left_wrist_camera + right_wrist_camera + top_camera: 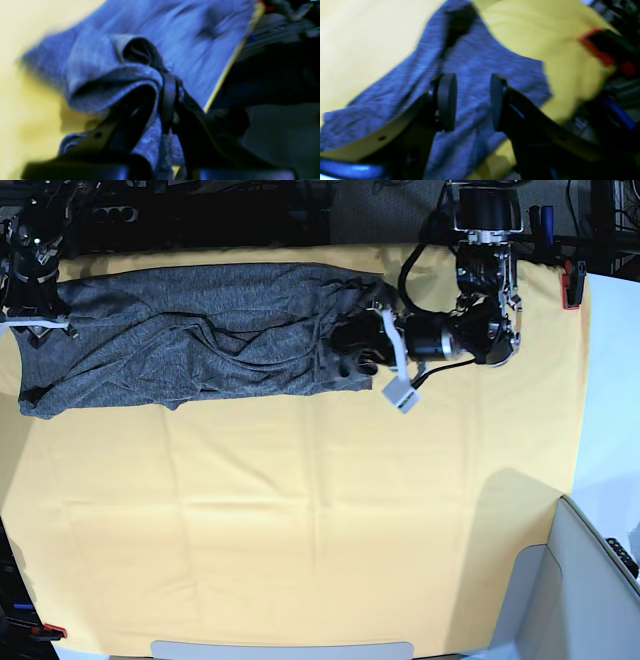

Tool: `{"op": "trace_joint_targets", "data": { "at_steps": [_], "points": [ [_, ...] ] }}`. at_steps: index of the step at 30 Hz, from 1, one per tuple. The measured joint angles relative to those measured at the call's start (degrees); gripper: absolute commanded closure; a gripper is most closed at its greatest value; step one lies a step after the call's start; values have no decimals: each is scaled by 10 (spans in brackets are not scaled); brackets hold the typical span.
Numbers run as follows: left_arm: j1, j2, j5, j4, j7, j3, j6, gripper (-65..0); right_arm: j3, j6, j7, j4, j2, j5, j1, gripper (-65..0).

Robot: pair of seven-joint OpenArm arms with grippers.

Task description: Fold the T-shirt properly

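Cloth (300, 520): yellow-orange, spread flat over the whole table, bare across the near half, faint creases only.
Clamps: red one (571, 285) on the far right edge of the cloth, another (40, 632) at the near left corner.
Shirt (190, 335): dark grey heathered knit, lying as a long rumpled band across the far part of the cloth, from the far left edge to about the middle; folds and ridges along its length, lower left corner reaching nearest.
Left gripper (168, 100): at the shirt's right end in the base view, jaws pressed together on a bunched fold of shirt; fabric curls over one finger (130, 117) and hangs down between both. Wrist view blurred.
Left arm (470, 330): well above the cloth, reaching in from the far right side, white tag (400, 395) hanging beside it.
Right gripper (473, 101): at the far left end of the shirt, jaws spread, pads (447, 100) apart with shirt fabric seen in the gap below; contact with the fabric cannot be told. Wrist view blurred.
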Motion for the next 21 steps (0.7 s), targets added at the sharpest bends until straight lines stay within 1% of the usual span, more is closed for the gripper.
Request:
{"op": "trace_joint_targets", "data": {
  "at_steps": [2,6,10,14,18,21],
  "points": [
    [-3,21,-2,0,-7,19,0,-6,13,0,0,0,0,0,-6,-227],
    [-15,60,12,-7,9,53,0,-6,35,0,0,0,0,0,-18,-227],
    [-45,91,1,-8,-5,75,0,-6,43,0,1,0,0,0,-23,-227],
    [-54,108,10,-33,6,81,1,-6,46,2,0,0,-4,0,-27,-227],
    [-71,107,9,-39,4,105,1,-6,46,0,0,0,-5,0,-28,-227],
    [-77,108,2,-66,-24,124,2,-6,46,0,0,0,-5,0,-28,-227]
  ]
}}
